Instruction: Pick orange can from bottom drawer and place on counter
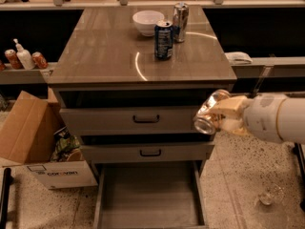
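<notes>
**Orange can airborne, desk landing next**

Orange can (208, 114) is in the jaws, which are clamped across its body. It lies on its side with one silver end pointing down and left toward the cabinet. The gripper (228, 113) hangs off the right front corner of the cabinet, level with the top drawer front and below the edge of the desk (105, 56). The can is touching nothing but the jaws.

Below and to the left, the bottom drawer (150, 194) stands pulled out with a bare grey floor. By my read the pick is done and this is the carry.

To do it well, go up first. The can needs to rise above the desk edge before any move inward, or its leading end could clip the overhanging corner. Then it should turn upright, so it lands on an end rather than on its rolling side.

For the landing spot, the near right part of the desk looks open. The dark blue can (163, 39) sits mid-desk, with the silver can (180, 22) and the white bowl (147, 22) behind it. Staying near and right of the blue can means nothing gets knocked. Set it down gently and let go only once it rests flat.
</notes>
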{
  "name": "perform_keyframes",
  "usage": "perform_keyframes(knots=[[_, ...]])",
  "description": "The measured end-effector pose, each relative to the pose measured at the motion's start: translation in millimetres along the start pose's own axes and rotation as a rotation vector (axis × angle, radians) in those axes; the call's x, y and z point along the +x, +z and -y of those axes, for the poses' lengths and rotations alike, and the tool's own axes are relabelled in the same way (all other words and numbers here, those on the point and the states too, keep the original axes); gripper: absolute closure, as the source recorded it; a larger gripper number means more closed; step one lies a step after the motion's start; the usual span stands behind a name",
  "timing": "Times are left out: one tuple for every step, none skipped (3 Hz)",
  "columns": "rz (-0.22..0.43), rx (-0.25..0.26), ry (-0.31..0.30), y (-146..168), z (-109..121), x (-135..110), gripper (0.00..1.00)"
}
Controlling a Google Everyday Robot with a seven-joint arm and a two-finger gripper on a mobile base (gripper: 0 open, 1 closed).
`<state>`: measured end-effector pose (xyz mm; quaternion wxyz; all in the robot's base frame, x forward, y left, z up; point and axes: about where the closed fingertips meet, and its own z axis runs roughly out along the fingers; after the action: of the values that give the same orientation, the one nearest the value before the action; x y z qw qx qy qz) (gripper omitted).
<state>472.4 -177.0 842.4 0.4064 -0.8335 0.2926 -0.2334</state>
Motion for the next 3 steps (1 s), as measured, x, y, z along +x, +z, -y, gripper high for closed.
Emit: perform_keyframes(knots=[[-0.042, -0.009, -0.044, -13, 25, 31, 1.00], [-0.076, -0.042, -0.086, -14, 54, 62, 1.00], [-0.072, -0.084, -0.117, 8, 84, 82, 1.00]])
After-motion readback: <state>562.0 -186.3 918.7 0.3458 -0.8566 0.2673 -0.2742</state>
